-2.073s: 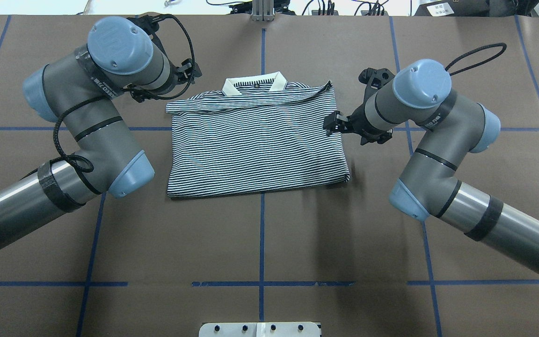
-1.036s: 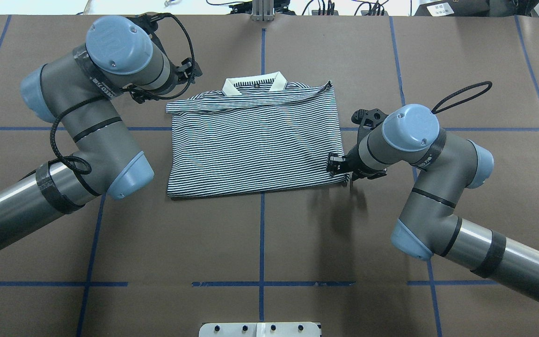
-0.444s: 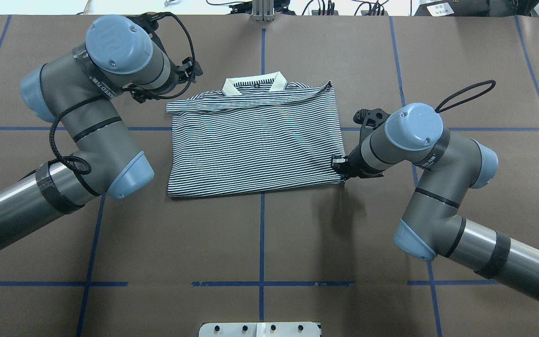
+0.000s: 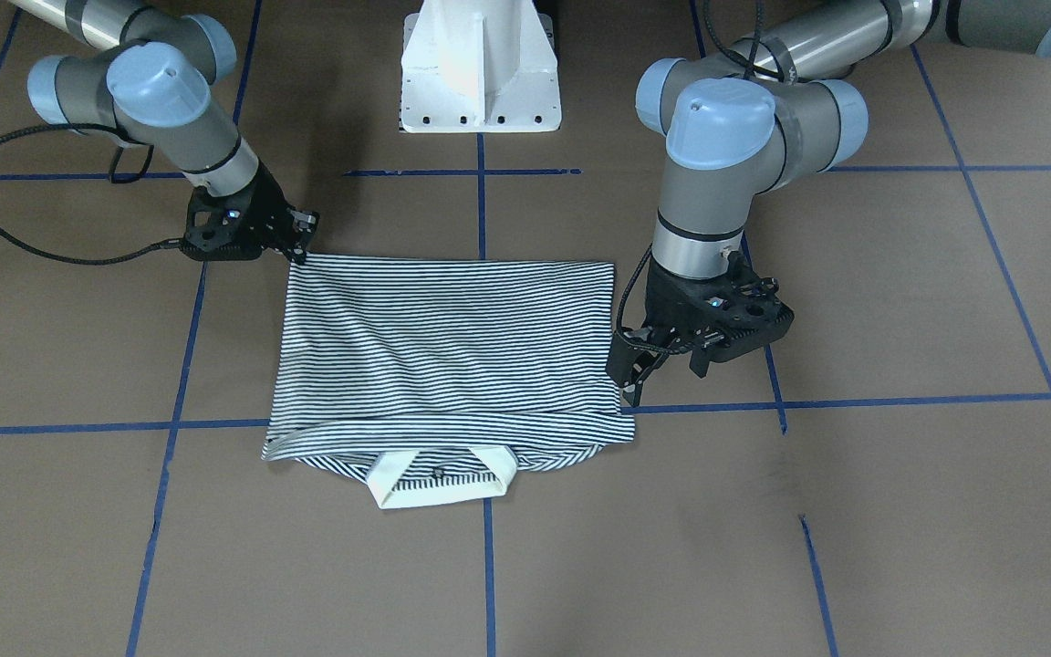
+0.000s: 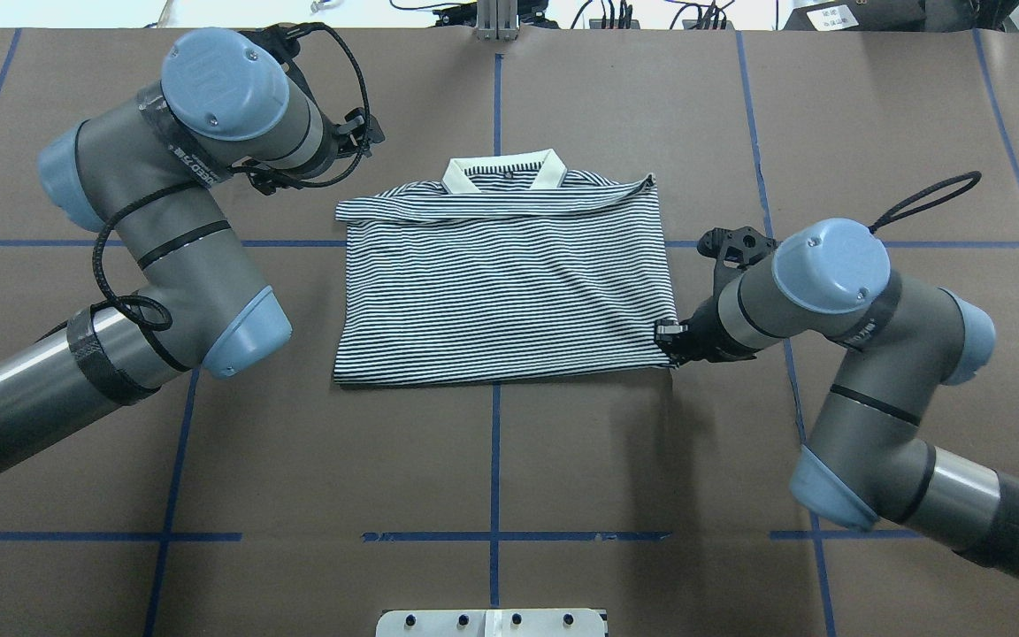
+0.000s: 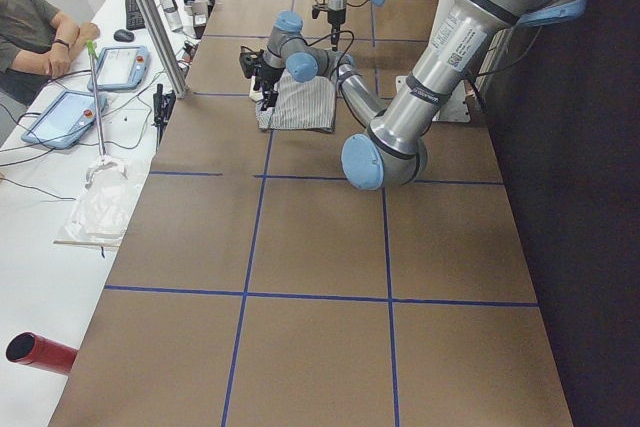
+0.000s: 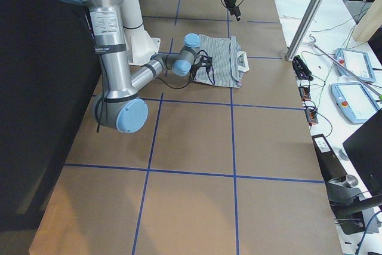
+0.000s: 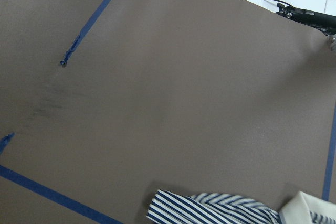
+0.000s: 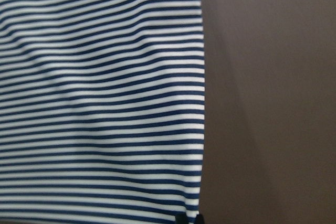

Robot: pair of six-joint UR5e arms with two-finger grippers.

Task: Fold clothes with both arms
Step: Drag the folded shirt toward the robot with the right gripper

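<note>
The striped polo shirt [image 5: 509, 283] lies folded into a rectangle on the brown table, its cream collar [image 5: 504, 172] at the far edge. My right gripper [image 5: 669, 334] is at the shirt's near right corner, shut on the hem. In the right wrist view the fingertips [image 9: 189, 217] pinch that edge of the shirt [image 9: 100, 93]. The front-facing view shows the right gripper [image 4: 302, 242] at the upper left corner of the shirt [image 4: 443, 347]. My left gripper [image 4: 632, 372] hangs open beside the shoulder end, holding nothing. From overhead the left gripper [image 5: 359, 137] sits left of the collar.
The white pedestal base [image 4: 480, 64] stands at the robot's side of the table. Blue tape lines [image 5: 495, 460] cross the brown surface. A person [image 6: 30, 27] sits at a white side bench with tablets [image 6: 118, 67] and cables.
My right gripper came down the shirt's right edge to the near corner, shut on it, and dragged the whole shirt a little to the right. The left arm stayed put.
</note>
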